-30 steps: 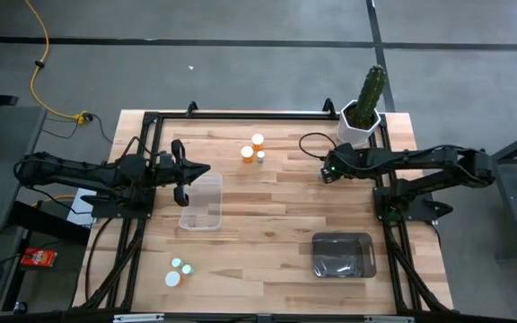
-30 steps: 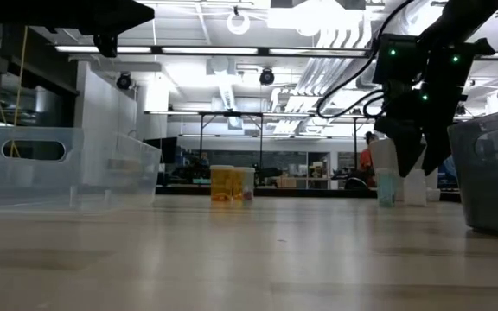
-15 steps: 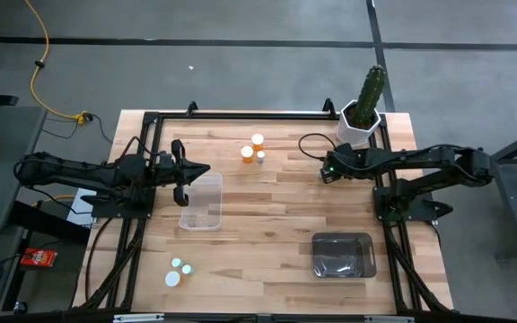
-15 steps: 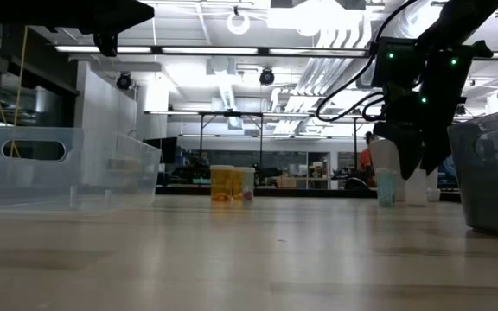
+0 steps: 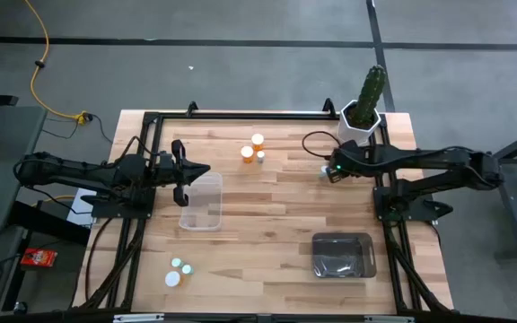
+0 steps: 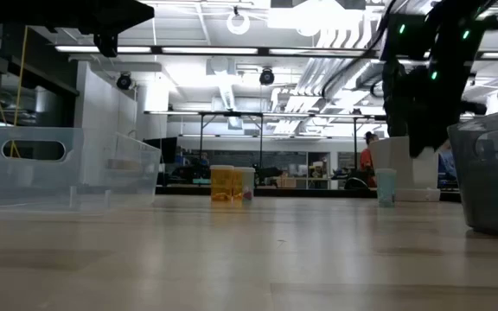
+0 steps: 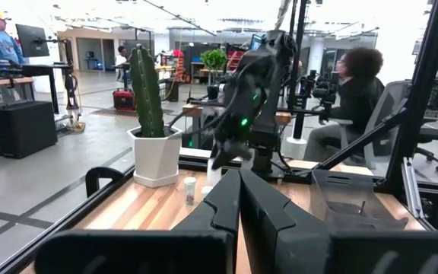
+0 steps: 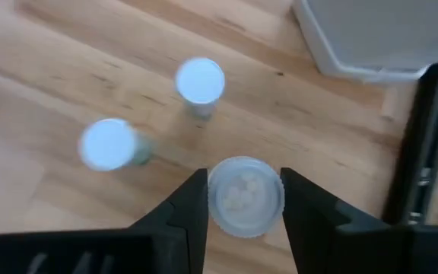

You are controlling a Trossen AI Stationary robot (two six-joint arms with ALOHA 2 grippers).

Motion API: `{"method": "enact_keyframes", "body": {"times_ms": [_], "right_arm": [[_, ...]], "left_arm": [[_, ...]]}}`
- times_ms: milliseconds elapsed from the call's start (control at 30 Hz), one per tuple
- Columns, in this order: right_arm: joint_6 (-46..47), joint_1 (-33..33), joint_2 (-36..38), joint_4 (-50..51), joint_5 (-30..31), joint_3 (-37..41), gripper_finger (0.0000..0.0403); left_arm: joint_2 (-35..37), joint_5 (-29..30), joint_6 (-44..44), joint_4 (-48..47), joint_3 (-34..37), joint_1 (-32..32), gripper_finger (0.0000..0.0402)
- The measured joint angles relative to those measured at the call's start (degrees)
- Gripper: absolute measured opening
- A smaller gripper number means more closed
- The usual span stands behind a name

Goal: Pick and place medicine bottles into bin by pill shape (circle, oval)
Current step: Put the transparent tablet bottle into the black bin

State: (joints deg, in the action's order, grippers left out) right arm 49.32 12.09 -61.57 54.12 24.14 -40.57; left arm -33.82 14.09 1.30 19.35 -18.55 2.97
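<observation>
My right gripper (image 8: 243, 199) hangs above the table's far right part (image 5: 330, 171), shut on a pale clear medicine bottle (image 8: 245, 195). Two more white-capped bottles (image 8: 200, 81) (image 8: 109, 144) stand on the wood below it. One of them shows in the low view (image 6: 386, 186). Orange bottles (image 5: 252, 151) stand at the far middle, and small white-capped ones (image 5: 178, 271) at the near left. My left gripper (image 5: 206, 170) is shut and level above the far end of the clear bin (image 5: 202, 205). My right gripper pinches the bottle's round wall (image 8: 211, 199) between its two fingers (image 8: 191, 209), one on each side. The fingers slant steeply down from above. The bottle is lifted clear of the table, one round end toward the wrist camera, pale pills showing through it.
A dark bin (image 5: 341, 254) sits at the near right. A white pot with a green cactus (image 5: 363, 112) stands at the far right corner, just beyond my right gripper. Black frame rails (image 5: 240, 115) run along the table's edges. Bare wood lies between the two bins.
My right gripper has risen from the table and drawn a little toward the right edge, lifting one pale bottle clear. Its two neighbours stay standing where they were.
</observation>
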Motion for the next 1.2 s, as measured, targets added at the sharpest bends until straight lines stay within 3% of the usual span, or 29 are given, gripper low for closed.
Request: {"method": "enact_keyframes", "body": {"times_ms": [167,333,500,667,1100,1200], "right_arm": [[-2.7,-9.3,6.6,-3.5,2.3,-4.0,0.0117],[-11.4,-19.2,9.0,-20.9,7.7,-3.5,0.0117],[-24.9,-23.2,4.9,-44.2,6.9,-0.8,0.0117],[-36.9,-23.8,-1.2,-60.2,1.6,-0.7,0.0117],[-38.9,-23.8,-2.8,-63.2,-1.2,-0.8,0.0118],[-35.2,-24.8,-2.9,-59.0,-6.1,-3.0,0.0118]], "left_arm": [[0.0,0.0,0.0,-0.1,0.0,0.0,0.0000],[0.0,0.0,0.1,-0.3,0.0,0.0,0.0000],[-1.0,-0.7,2.0,0.3,0.0,0.0,0.0000],[-4.3,-6.9,1.9,0.9,0.0,0.0,0.0000],[-5.6,-8.5,1.5,1.5,-0.4,0.0,0.0000],[-5.6,-9.6,1.5,1.5,-0.4,0.0,0.0000]]}}
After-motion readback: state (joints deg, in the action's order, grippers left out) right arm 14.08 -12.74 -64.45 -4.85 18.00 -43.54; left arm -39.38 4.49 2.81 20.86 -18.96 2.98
